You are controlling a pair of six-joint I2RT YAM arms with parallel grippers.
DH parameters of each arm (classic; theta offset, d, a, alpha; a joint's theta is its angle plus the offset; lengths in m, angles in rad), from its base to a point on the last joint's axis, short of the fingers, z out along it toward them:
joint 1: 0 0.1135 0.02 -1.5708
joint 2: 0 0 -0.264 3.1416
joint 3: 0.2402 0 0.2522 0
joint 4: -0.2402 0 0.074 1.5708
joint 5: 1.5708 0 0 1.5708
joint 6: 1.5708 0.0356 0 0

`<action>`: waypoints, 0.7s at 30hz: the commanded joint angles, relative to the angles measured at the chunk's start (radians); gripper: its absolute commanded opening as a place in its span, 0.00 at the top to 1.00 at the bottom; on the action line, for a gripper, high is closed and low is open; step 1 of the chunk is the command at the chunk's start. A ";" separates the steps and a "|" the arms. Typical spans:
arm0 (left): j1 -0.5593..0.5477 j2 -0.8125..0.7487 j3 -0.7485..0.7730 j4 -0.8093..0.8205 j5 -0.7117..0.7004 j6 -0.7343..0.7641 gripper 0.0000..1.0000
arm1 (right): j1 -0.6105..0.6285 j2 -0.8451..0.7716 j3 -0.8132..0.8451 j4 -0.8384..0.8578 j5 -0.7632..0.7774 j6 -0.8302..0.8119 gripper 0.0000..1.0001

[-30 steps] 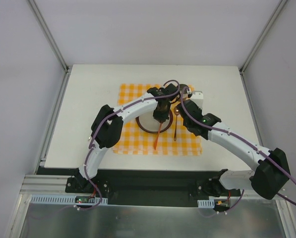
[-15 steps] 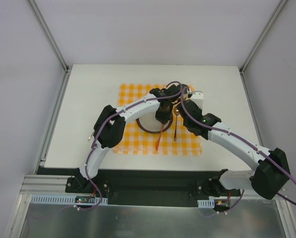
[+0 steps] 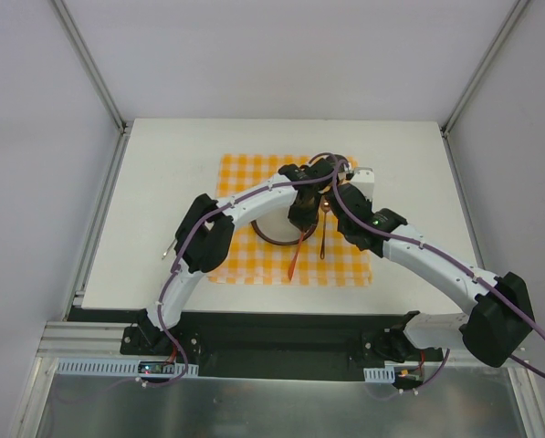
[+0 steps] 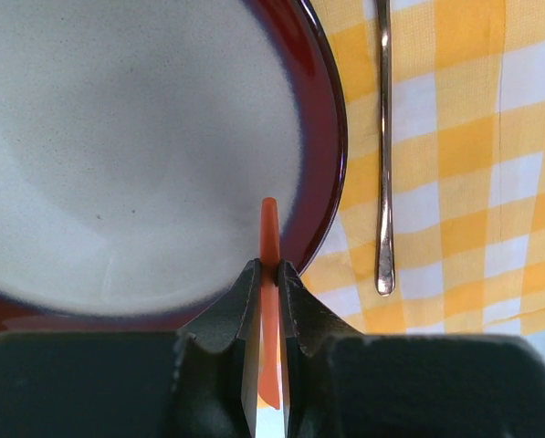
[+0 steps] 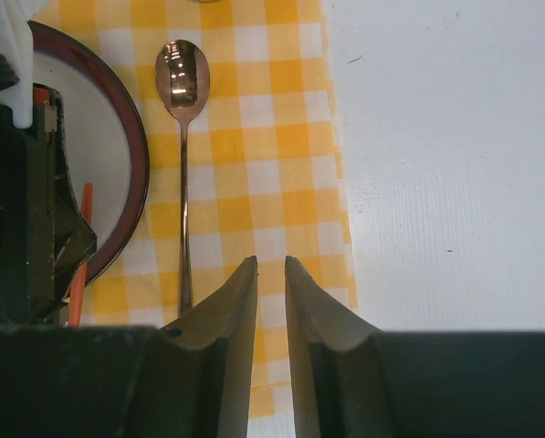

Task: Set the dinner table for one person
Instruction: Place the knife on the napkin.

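On the white dinner table (image 3: 162, 201) lies an orange-and-white checkered mat (image 3: 245, 173). On it sits a white plate with a dark red rim (image 3: 265, 234), also in the left wrist view (image 4: 117, 164). My left gripper (image 3: 299, 222) hangs over the plate's right edge, shut on a thin orange utensil (image 4: 268, 228) whose long end trails toward me (image 3: 294, 257). A metal spoon (image 3: 323, 235) lies on the mat right of the plate (image 5: 183, 82). My right gripper (image 5: 270, 265) is slightly open and empty above the mat, right of the spoon's handle.
Bare tabletop (image 5: 455, 182) runs right of the mat's edge. My left arm's black gripper body (image 5: 26, 210) fills the left of the right wrist view, close beside my right gripper. Metal frame posts stand at the table's far corners.
My left gripper has shifted a little to the right over the plate's edge, carrying the orange utensil with it. The right arm and the spoon have not moved.
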 commanded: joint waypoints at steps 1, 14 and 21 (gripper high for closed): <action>-0.005 0.009 0.044 -0.023 0.010 0.019 0.94 | 0.002 -0.033 -0.005 -0.017 0.028 0.009 0.78; -0.022 0.039 0.072 -0.027 0.049 0.042 0.97 | 0.001 -0.041 -0.005 -0.020 0.029 0.009 0.78; -0.030 0.046 0.078 -0.032 0.055 0.051 0.81 | 0.000 -0.041 -0.005 -0.018 0.029 0.009 0.78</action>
